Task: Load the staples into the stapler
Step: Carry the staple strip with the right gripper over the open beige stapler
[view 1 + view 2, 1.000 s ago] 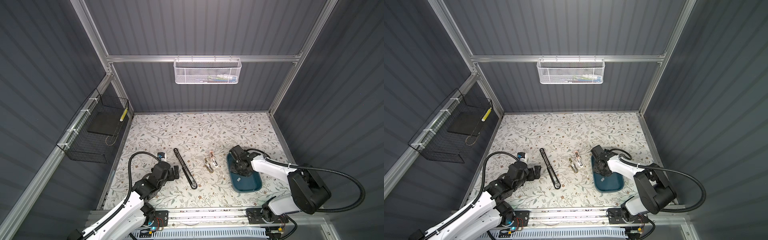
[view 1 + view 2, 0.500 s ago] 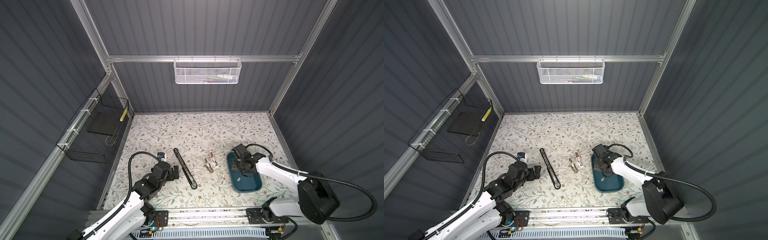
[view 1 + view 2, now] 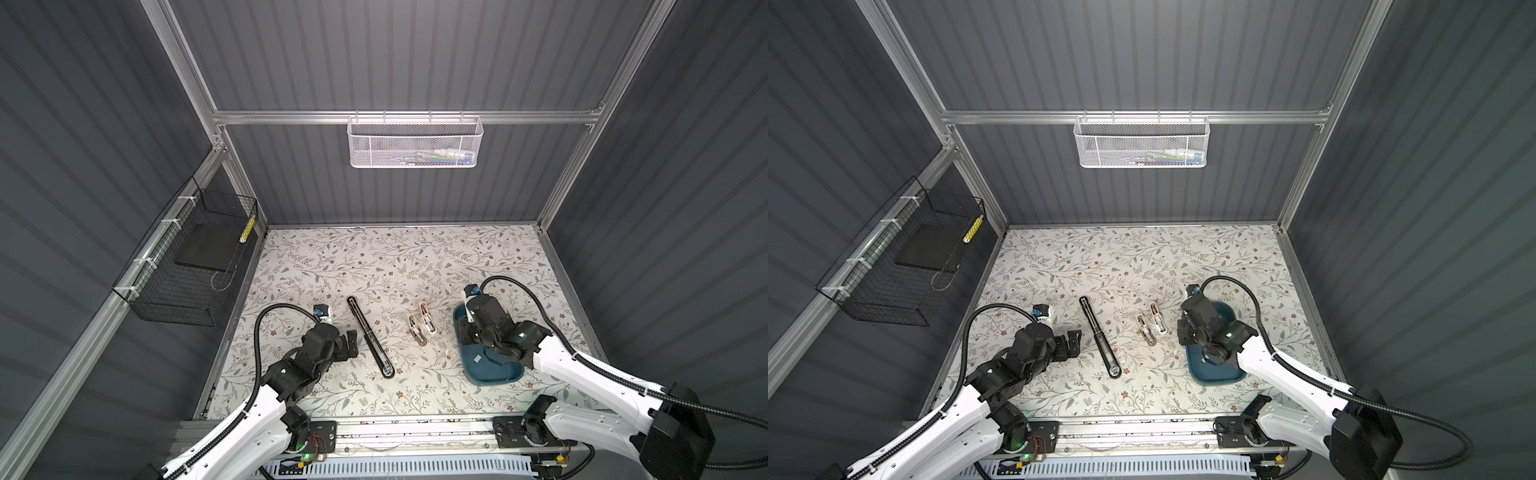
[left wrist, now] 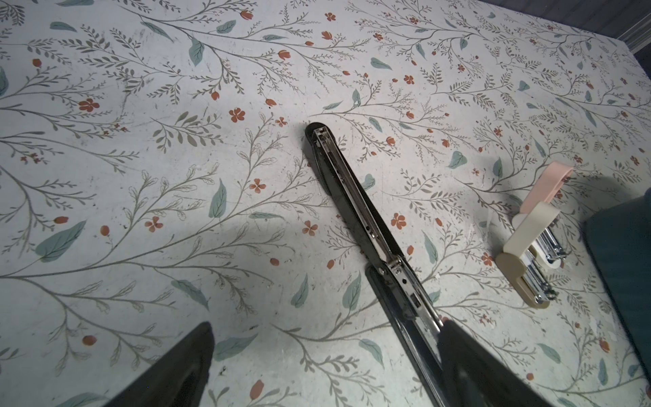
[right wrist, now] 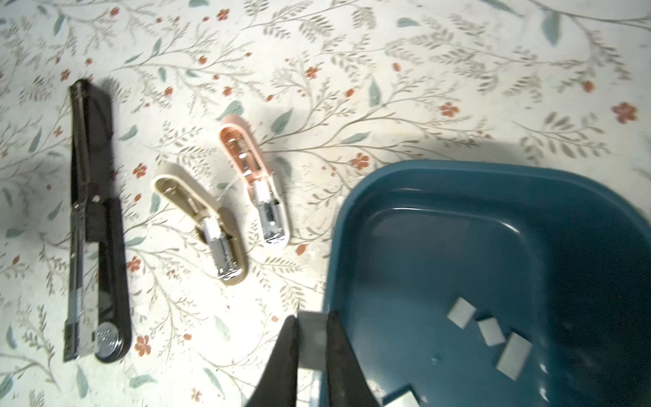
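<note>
Right hand (image 5: 312,317), lifted from the tray (image 5: 458,168) near the worktop's (image 3: 374,257) front edge, apparently clamps a staple strip (image 5: 311,340) (left hand (image 4: 326,334) spread): loading next.

Dim top views, overexposed right wrist view, perhaps motion-blurred, soft shadows

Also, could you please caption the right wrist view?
Right tool pinches a staple strip at the rim of the blue tray; black stapler, beige stapler and pink stapler lie open.
</note>
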Controlling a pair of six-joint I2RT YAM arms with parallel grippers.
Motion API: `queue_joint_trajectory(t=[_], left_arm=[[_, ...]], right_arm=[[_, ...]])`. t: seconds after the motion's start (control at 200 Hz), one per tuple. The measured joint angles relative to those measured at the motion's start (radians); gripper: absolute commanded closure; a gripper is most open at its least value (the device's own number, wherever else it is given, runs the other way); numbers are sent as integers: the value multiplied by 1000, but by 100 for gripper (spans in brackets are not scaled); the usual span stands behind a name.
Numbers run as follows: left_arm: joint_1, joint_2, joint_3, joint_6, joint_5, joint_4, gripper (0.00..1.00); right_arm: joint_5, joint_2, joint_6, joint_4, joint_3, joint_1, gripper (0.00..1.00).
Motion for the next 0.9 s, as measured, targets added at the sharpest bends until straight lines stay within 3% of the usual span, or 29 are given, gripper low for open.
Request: queue_joint_trajectory(t=[0.335,0.895], left_arm=[[0,0,0,0,1,0,0],[0,-2,0,0,2,0,0]], right_arm=[[-34,211,-32,14,40,48,85],[3,221,-1,-6,34,1,83]])
